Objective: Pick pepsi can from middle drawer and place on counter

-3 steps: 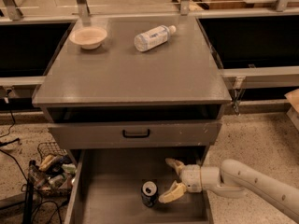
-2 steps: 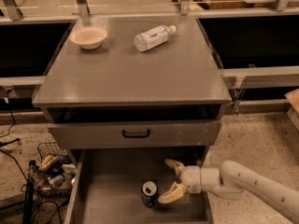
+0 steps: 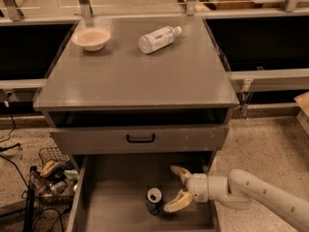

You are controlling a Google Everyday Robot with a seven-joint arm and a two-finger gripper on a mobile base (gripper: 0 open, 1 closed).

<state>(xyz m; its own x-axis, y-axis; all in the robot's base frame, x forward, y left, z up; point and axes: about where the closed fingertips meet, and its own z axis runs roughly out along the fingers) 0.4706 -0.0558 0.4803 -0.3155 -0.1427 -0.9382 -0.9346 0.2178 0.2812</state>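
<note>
Biggest thing in view, the grey drawer cabinet with its broad worktop [image 3: 145, 76] spread flat across the top. Below that, the middle drawer [image 3: 120, 187] is pulled right out towards us, bare floor and low side walls on show, and above it sits a closed grey drawer front [image 3: 87, 140] with a black handle [image 3: 140, 138]. In from the lower right comes the pale robot arm [image 3: 260, 197], reaching leftwards over the drawer. On the floor to the left of the cabinet there's a wire basket [image 3: 53, 175] stuffed with odds and ends. Up on the worktop, a clear plastic bottle [image 3: 158, 38] with a white label lies on its side near the back, and a shallow beige bowl [image 3: 91, 38] stands at the back left, well apart from it. Down in the drawer, the gripper [image 3: 170, 189] is low on the right side, jaws spread wide and holding nothing. And the pepsi can [image 3: 154, 200] stands upright on the drawer floor near the front, silver top up, just left of the nearer fingertip; whether the two touch, I can't tell.
</note>
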